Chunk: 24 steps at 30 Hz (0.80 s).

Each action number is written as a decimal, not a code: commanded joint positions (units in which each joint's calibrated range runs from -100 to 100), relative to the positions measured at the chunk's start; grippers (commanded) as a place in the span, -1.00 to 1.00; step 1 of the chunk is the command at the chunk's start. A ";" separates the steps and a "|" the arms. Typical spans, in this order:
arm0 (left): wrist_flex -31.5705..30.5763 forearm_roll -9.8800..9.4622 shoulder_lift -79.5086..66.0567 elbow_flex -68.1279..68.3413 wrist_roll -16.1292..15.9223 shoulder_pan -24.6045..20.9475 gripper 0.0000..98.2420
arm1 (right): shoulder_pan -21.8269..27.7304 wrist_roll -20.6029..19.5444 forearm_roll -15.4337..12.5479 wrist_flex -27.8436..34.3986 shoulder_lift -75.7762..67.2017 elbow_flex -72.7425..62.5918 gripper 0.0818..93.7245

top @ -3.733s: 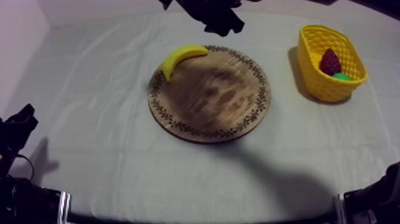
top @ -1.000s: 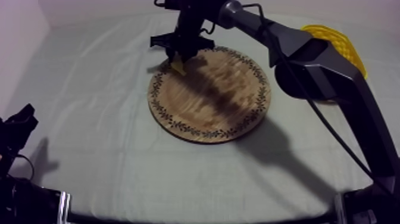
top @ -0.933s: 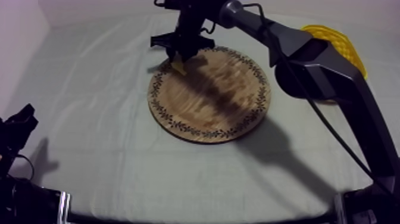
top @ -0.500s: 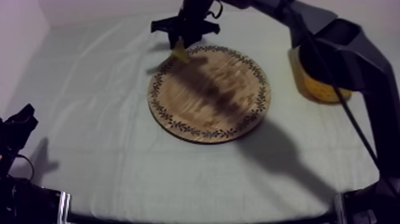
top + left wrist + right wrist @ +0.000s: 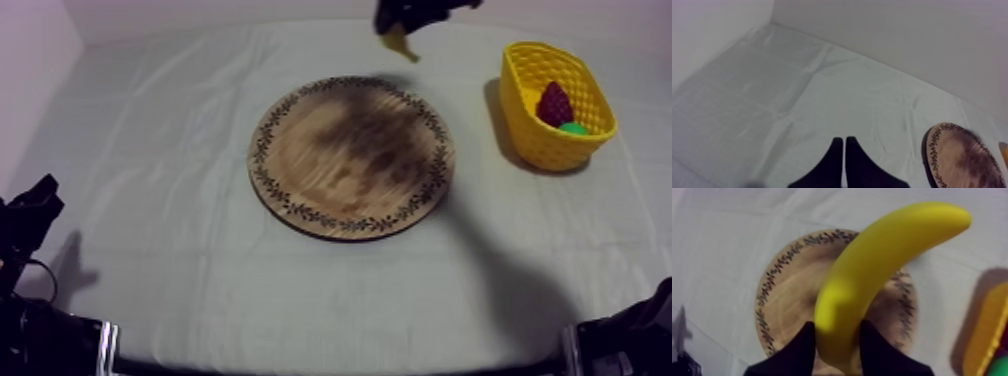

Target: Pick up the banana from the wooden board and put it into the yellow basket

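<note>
Yellow banana (image 5: 872,273), pinched in the right jaws, should travel level until squarely above the basket (image 5: 530,140); left jaws rest pressed together.

A grey-white cloth (image 5: 150,200) is lying creased in front of me, running back to a pale wall (image 5: 200,15) at its far edge. Over at my right, a dark red bunch of grapes (image 5: 553,103) is sitting inside the yellow basket (image 5: 540,140), just beside a green fruit (image 5: 574,128) that is showing too little to tell its kind.
</note>
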 commanded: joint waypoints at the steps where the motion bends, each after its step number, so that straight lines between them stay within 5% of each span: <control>1: 0.03 -0.02 0.00 0.00 -0.01 -0.02 -1.00 | 2.24 2.05 -0.14 0.20 -14.07 14.39 -0.51; 11: 0.03 -0.02 0.00 0.00 -0.01 -0.02 -1.00 | 13.03 9.96 -1.60 1.17 -26.84 30.82 -0.54; 24: 0.03 -0.02 0.00 0.00 -0.01 -0.02 -1.00 | 23.00 16.15 -3.11 0.29 -26.16 34.79 -0.53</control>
